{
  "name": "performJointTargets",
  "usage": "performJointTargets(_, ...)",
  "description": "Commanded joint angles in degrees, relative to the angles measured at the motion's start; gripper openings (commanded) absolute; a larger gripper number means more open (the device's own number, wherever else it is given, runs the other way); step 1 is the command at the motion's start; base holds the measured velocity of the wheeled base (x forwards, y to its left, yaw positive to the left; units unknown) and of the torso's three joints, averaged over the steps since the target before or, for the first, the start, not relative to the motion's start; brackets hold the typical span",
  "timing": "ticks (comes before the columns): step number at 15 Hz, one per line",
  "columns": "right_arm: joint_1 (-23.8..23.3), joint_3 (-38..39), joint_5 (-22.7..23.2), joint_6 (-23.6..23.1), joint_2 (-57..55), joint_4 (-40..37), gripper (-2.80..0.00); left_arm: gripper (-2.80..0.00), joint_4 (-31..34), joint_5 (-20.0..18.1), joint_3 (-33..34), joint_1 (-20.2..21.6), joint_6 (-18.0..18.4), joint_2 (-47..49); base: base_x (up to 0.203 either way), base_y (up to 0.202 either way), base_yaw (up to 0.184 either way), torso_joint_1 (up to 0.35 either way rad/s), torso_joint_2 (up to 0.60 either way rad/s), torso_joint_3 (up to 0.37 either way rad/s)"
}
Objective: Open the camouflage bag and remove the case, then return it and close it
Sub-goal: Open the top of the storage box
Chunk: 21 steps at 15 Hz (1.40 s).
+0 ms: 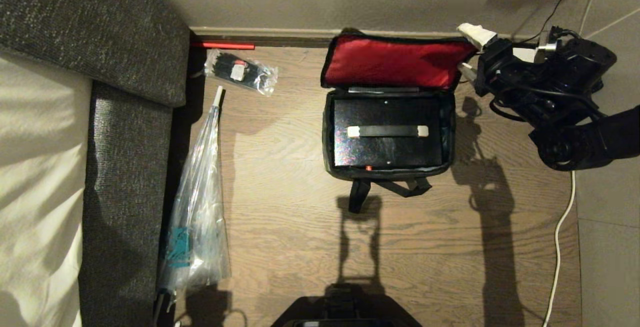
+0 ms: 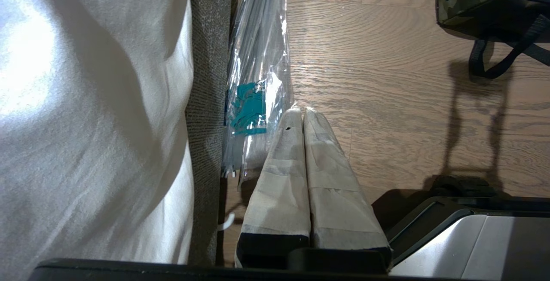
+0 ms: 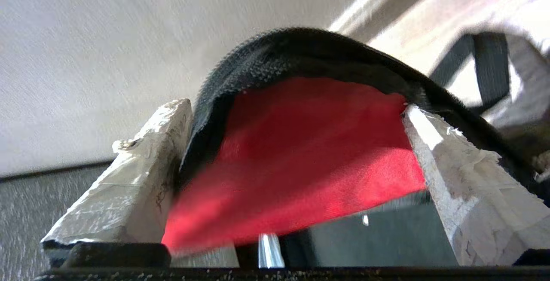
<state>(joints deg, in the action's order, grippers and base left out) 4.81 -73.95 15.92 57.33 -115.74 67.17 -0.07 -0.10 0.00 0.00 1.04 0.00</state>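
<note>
Far left: grey upholstered sofa [image 1: 130,117] with a white sheet [image 1: 35,167] over it. The left gripper [image 2: 303,113] hangs beside the sofa edge, taped fingers pressed together with nothing between them, well above the wooden floor [image 1: 280,227]. A long clear plastic sleeve [image 1: 197,217] with a teal patch lies along the sofa base; beyond it, near the wall, a small bagged dark item [image 1: 240,71] and a red strip [image 1: 222,45] at the skirting.

Centre: the camouflage bag [image 1: 327,132] sits on the floor, lid [image 1: 395,63] thrown back toward the wall, red lining showing. The case [image 1: 387,134] lies flat inside the bag, strap handle with white tabs on top.

Right: the right gripper [image 1: 472,52] sits at the lid's right corner, fingers spread wide, straddling the black-trimmed lid edge; whether the taped fingers [image 3: 137,165] touch the fabric is unclear. A white cable [image 1: 562,227] runs along the floor at far right.
</note>
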Motion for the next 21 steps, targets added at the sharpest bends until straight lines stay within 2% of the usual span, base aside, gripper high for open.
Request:
performJointTargets(1,-0.20,-0.22,0.03,0.26,-0.26,0.33,0.00,-2.80,-0.01,0.01,0.00,0.00,0.02,0.00,0.000,0.000,0.000,0.000,0.00,0.000)
performJointTargets(4,-0.15,1.27,-0.32,-0.18,-1.63,0.36,0.00,-2.80,-0.01,0.01,0.00,0.00,0.02,0.00,0.000,0.000,0.000,0.000,0.00,0.000)
performJointTargets(6,-0.15,-0.47,-1.29,-0.49,-3.67,0.41,0.00,-2.80,-0.01,0.01,0.00,0.00,0.02,0.00,0.000,0.000,0.000,0.000,0.00,0.000)
performJointTargets(14,-0.16,-5.72,-1.59,-9.05,-7.54,1.03,0.00,-2.80,-0.01,0.01,0.00,0.00,0.02,0.00,0.000,0.000,0.000,0.000,0.00,0.000)
performJointTargets(18,-0.40,-8.97,-1.04,-11.13,-8.19,0.65,0.00,-2.80,-0.01,0.01,0.00,0.00,0.02,0.00,0.000,0.000,0.000,0.000,0.00,0.000)
performJointTargets(21,-1.75,-14.49,0.36,-13.21,-8.67,0.44,0.00,-2.80,-0.01,0.01,0.00,0.00,0.02,0.00,0.000,0.000,0.000,0.000,0.00,0.000)
